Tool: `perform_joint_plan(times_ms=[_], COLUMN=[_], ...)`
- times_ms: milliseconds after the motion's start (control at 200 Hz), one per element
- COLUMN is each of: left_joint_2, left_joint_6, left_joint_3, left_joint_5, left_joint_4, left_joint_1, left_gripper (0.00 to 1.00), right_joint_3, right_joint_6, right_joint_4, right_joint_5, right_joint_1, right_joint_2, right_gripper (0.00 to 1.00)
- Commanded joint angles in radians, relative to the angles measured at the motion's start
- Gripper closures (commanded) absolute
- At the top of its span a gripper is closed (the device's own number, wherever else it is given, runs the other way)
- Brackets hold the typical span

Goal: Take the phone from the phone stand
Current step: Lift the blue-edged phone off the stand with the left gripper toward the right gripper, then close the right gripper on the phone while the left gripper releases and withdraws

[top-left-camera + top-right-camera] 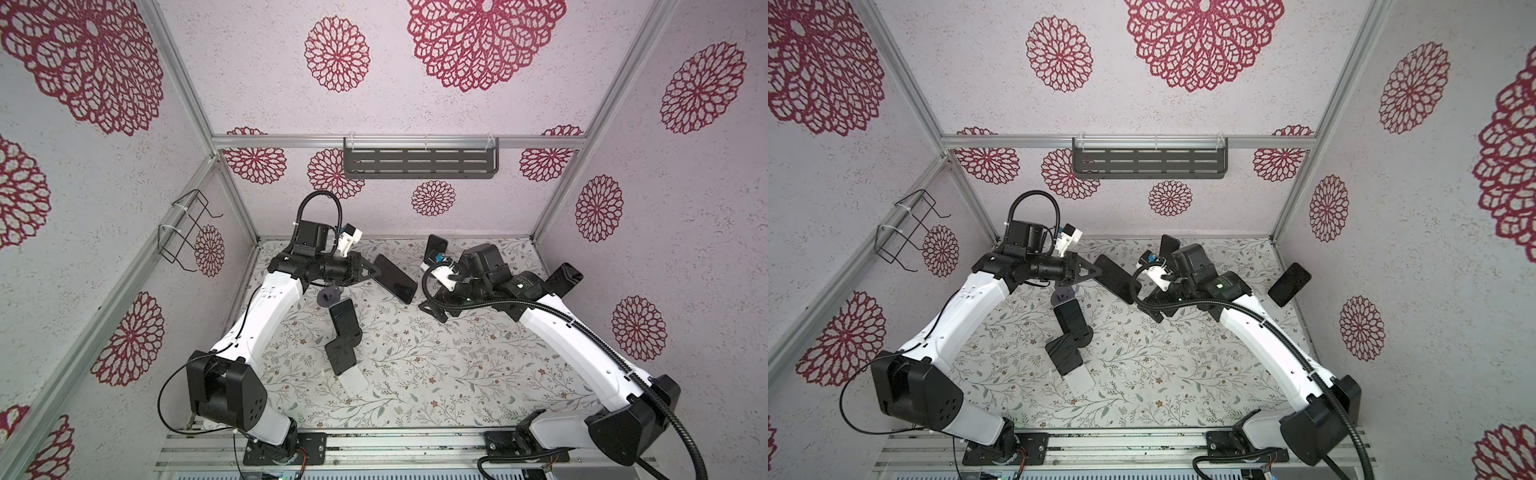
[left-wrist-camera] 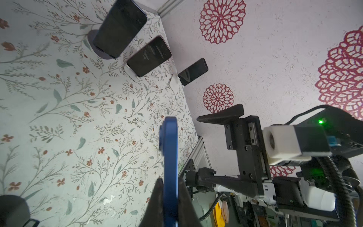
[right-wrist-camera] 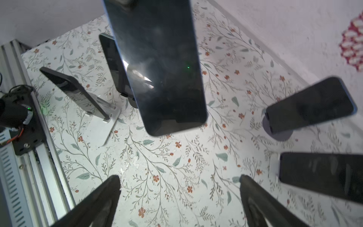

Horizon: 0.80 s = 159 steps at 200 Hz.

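Observation:
My left gripper (image 2: 170,188) is shut on the phone (image 1: 395,279), a dark-screened handset with a blue edge (image 2: 170,155) that shows between the two fingers. The phone hangs in the air over the back middle of the table, also in a top view (image 1: 1116,279). Its screen shows in the upper middle of the right wrist view (image 3: 157,68). Below the left wrist stands the phone stand (image 1: 328,297), small, purple-grey and bare, also in a top view (image 1: 1064,296). My right gripper (image 3: 179,178) is open over bare table, just right of the phone's free end, holding nothing.
Other phones lean on stands: two front of centre (image 1: 345,320) (image 1: 341,358), one at the back (image 1: 436,246), one by the right wall (image 1: 563,281). A dark shelf (image 1: 419,163) hangs on the back wall and a wire rack (image 1: 187,232) on the left wall.

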Motion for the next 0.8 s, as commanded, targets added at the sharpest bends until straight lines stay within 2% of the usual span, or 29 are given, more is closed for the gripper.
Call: perform_joint_plan(times_ms=[0,155,731,791], left_joint_2=[0.014,0.033,0.012,0.014], left_joint_6=[0.023,0.024,0.015,0.014], left_joint_3=[-0.002,-0.014,-0.101,-0.104], left_joint_5=[0.085,0.104,0.148,0.146], left_joint_4=[0.062,0.076,0.153,0.155], left_joint_1=[-0.022,-0.029,-0.028,-0.027], left_gripper=[1.0,1.0,1.0,1.0], right_joint_3=[0.084,0.191,0.267,0.267], right_joint_6=[-0.108,-0.104,-0.083,-0.079], right_joint_4=[-0.007,-0.066,-0.045,-0.039], right_joint_5=[-0.022,-0.002,0.017,0.014], right_joint_1=[0.037,0.071,0.076,0.076], right_joint_2=[0.047,0.155,0.303,0.307], right_gripper=[0.01,0.01,0.01,0.04])
